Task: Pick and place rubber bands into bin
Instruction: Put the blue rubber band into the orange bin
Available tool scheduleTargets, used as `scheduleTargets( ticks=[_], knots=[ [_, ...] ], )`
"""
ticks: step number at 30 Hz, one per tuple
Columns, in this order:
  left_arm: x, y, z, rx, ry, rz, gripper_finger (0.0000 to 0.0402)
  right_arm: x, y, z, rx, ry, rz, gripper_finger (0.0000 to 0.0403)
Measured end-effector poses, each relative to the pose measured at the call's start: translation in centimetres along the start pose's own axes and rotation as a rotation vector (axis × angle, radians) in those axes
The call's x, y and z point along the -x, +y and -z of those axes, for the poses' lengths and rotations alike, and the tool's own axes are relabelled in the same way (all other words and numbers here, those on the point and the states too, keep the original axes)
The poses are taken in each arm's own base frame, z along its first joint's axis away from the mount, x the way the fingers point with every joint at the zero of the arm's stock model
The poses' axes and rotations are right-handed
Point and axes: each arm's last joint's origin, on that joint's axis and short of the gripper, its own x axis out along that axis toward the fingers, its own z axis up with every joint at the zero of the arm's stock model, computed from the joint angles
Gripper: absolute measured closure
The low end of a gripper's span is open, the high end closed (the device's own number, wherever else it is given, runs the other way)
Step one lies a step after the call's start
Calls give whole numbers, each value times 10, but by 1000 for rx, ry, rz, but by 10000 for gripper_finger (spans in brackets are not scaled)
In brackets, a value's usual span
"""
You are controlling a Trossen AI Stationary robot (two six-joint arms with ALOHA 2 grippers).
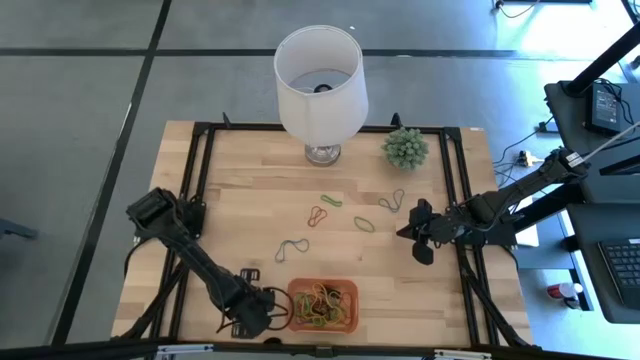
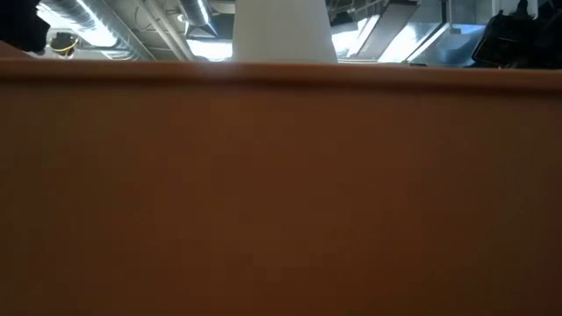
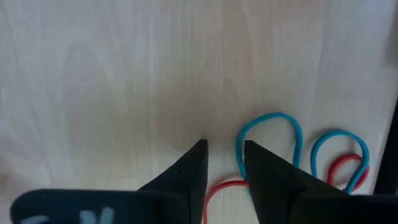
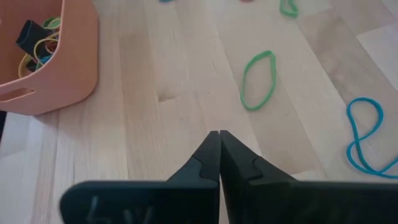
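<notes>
The orange bin (image 1: 323, 305) sits at the table's near edge with several coloured rubber bands (image 1: 322, 303) inside. Loose bands lie on the wood mid-table: green (image 1: 331, 200), red (image 1: 318, 215), green (image 1: 364, 223), bluish (image 1: 391, 200), teal (image 1: 291, 247). My left gripper (image 1: 255, 308) is low, just left of the bin. In its wrist view it (image 3: 224, 152) is open by a narrow gap over a red band (image 3: 225, 185), with a blue band (image 3: 268, 134) beside it. My right gripper (image 4: 219, 134) is shut, above the table's right side (image 1: 420, 238), short of a green band (image 4: 258, 81). My left gripper points down at the table, with the arc of the red band (image 3: 225, 185) lying in the gap between its fingertips. Whether the fingers touch the band, I cannot tell.
A white lampshade (image 1: 320, 70) on a glass base and a small green plant (image 1: 405, 148) stand at the far edge. The bin's orange wall (image 2: 281, 193) fills the low view. A blue band (image 4: 364, 137) lies on the wood near the right gripper. A black frame rims the table.
</notes>
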Motion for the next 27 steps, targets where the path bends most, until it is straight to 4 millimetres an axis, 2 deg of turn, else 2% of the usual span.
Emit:
scheduleTargets(
  ticks=[3, 7, 13, 15, 18, 27],
  knots=[
    [-5, -1, 2, -19, 12, -22, 323, 0, 0, 0, -3, -1, 1, 400],
    [-5, -1, 2, -16, 15, -34, 386, 0, 0, 0, -25, -2, 1, 400],
    [12, -4, -1, -12, 38, -90, 400, 0, 0, 0, -22, -3, 0, 400],
    [24, -1, 0, -10, 78, -131, 400, 0, 0, 0, -18, -3, 0, 400],
    [53, -4, -5, 16, 58, -132, 400, 0, 0, 0, 9, -3, 0, 400],
    [130, -1, -8, 11, 41, -321, 400, 0, 0, 0, 30, -4, -1, 400]
  ],
)
